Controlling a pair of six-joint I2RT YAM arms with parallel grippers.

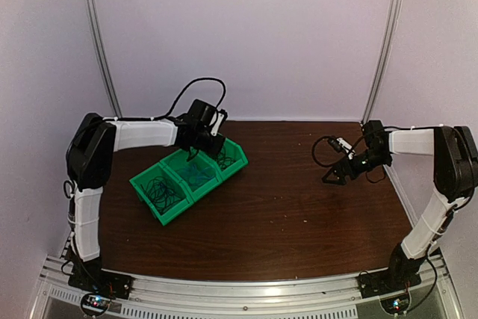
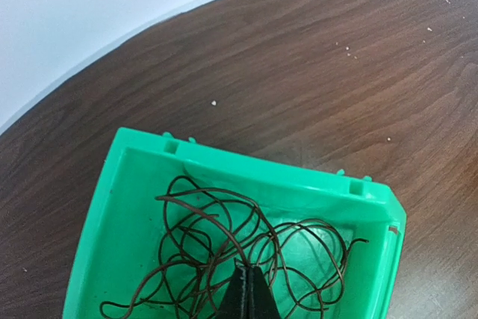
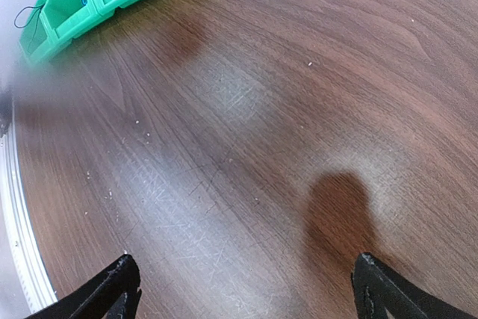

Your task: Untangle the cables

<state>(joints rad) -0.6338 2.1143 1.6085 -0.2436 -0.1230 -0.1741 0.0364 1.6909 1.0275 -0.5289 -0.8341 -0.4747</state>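
"Cables (image 2: 216, 248), then: where are they lying?"
"They're lying tangled in the green bins (image 1: 170, 213) at centre left of the top view. I'm counting three bins, but the strands are too knotted to count."
"And the two tools?"
"The left tool (image 2: 249, 293) is sitting closed in the tangle and seems to be pinching a strand. The right tool (image 1: 337, 173) is hanging wide open and empty over the table (image 1: 284, 207). I'd say picking is beginning, and it's calling for a slow lift."

Three green bins (image 1: 173, 213) block the table (image 1: 284, 207) at left rear; open wood runs rightward to the right pincer (image 1: 333, 178).
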